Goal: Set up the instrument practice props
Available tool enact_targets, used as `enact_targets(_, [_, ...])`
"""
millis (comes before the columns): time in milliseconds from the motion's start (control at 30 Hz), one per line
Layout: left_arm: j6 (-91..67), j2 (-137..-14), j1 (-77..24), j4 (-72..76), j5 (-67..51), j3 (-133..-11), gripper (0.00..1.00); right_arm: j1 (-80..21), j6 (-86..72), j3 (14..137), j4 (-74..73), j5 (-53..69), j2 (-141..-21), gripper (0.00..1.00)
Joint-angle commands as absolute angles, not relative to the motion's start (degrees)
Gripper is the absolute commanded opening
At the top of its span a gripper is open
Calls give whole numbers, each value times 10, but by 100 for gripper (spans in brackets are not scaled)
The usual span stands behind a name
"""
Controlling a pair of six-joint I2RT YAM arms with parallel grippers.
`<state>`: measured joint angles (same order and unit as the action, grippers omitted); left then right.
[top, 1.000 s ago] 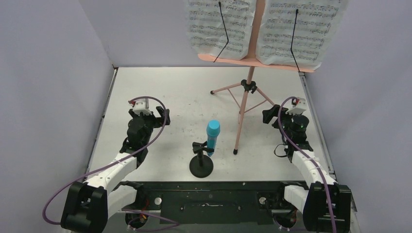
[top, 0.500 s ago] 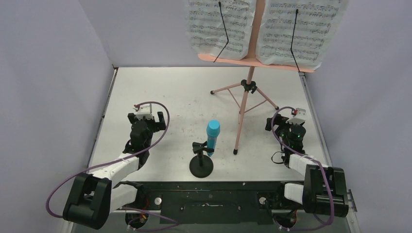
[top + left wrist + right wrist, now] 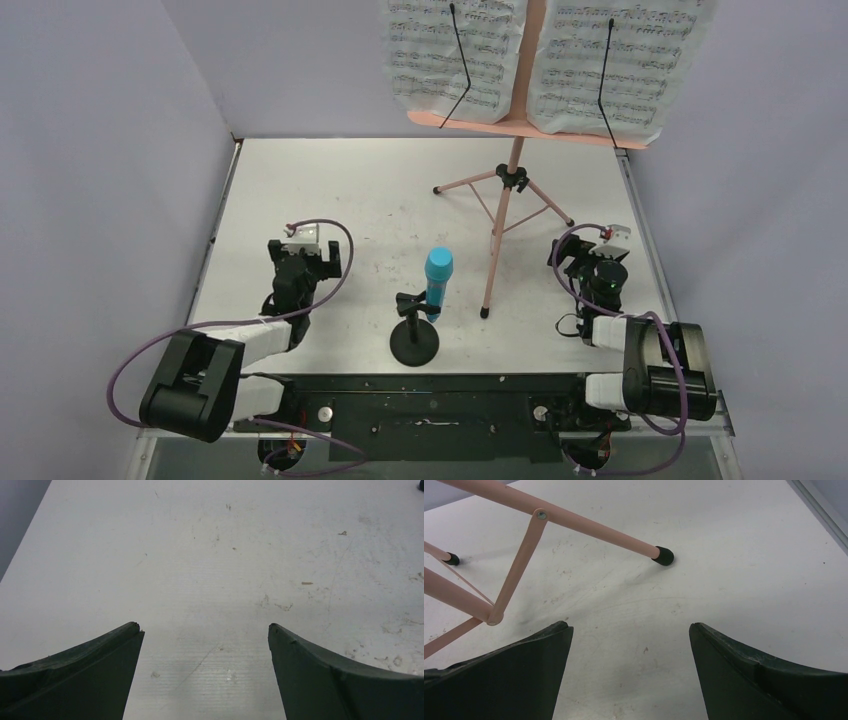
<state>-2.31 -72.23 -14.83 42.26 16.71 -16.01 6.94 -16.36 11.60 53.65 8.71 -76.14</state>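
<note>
The pink music stand (image 3: pixel 512 178) stands at the back centre-right on its tripod legs, holding two white sheet-music pages (image 3: pixel 455 55) under black wire clips. The bright blue microphone (image 3: pixel 437 276) sits upright in the small black round-based mic stand (image 3: pixel 414 345) near the front centre. My left gripper (image 3: pixel 306 255) is open and empty over bare table left of the mic stand; the left wrist view shows its jaws (image 3: pixel 205 630) wide apart. My right gripper (image 3: pixel 582 255) is open and empty, just right of the stand's legs (image 3: pixel 574 520).
The white table (image 3: pixel 330 190) is scuffed. A raised metal edge runs along its right side (image 3: pixel 640 230). Purple-grey walls close in left, right and behind. The black base frame (image 3: pixel 430 410) lies along the near edge.
Both arms have folded back toward their bases, the grippers moving nearer and lower. The stand, pages and microphone have not moved.
</note>
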Motion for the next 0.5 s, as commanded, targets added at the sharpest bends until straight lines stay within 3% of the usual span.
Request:
enact_targets(0, [43, -720, -143, 609, 163, -98, 96, 67, -156, 96, 620, 72, -768, 90])
enact_targets(167, [52, -815, -140, 819, 187, -39, 96, 60, -146, 84, 647, 58, -782, 90])
enact_targets(333, [31, -834, -124, 837, 185, -36, 96, 45, -127, 87, 639, 34, -778, 90])
enact_targets(467, [17, -845, -111, 818, 180, -52, 96, -15, -53, 63, 698, -66, -775, 90])
